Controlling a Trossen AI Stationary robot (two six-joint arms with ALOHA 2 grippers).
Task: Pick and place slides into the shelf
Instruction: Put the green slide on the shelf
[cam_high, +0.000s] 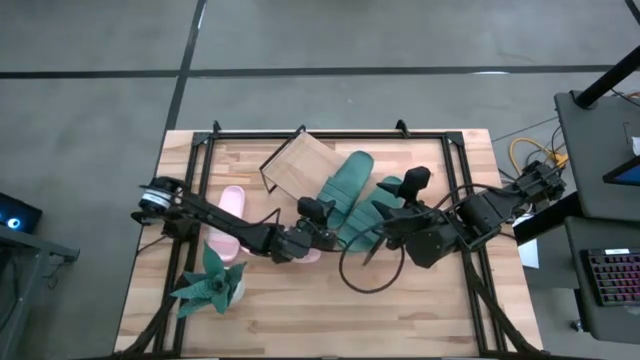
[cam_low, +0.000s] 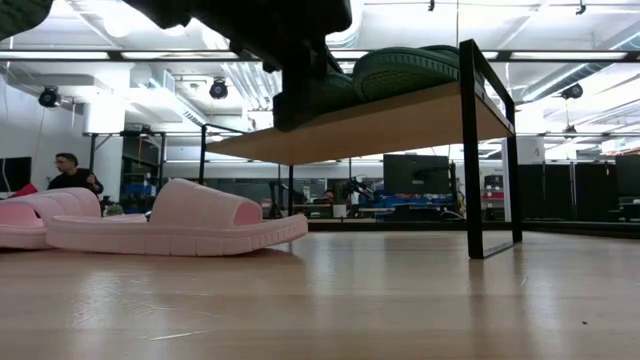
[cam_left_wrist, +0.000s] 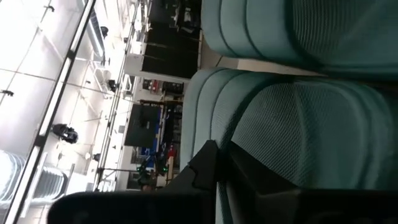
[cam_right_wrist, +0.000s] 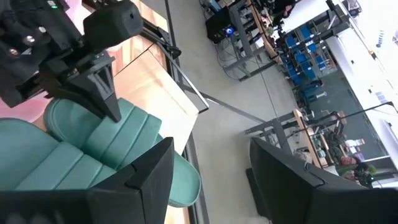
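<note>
Wood planks made up the table (cam_high: 300, 310), set on a grey floor, with a workshop full of screens and racks beyond it; no writing could be read anywhere. Near the far edge stood the shelf (cam_high: 295, 160), its light board on black wire legs, turned at an angle. Two green slides (cam_high: 350, 190) lay side by side, partly on the shelf and reaching past its near end. Two pink slides (cam_low: 180, 228) sat on the table left of the shelf, one behind the other in the low view. At the near left corner lay a green toy plant (cam_high: 212, 282).

From the left, the left claw (cam_high: 318, 222) reached to the green slides with its fingers pressed together, tips against a green slide's near end; whether it pinched the foam could not be told. Over the right ends of the green slides hovered the right claw (cam_right_wrist: 211, 168), fingers partly open and holding nothing.

A person (cam_low: 70, 175) sat far back in the room.
</note>
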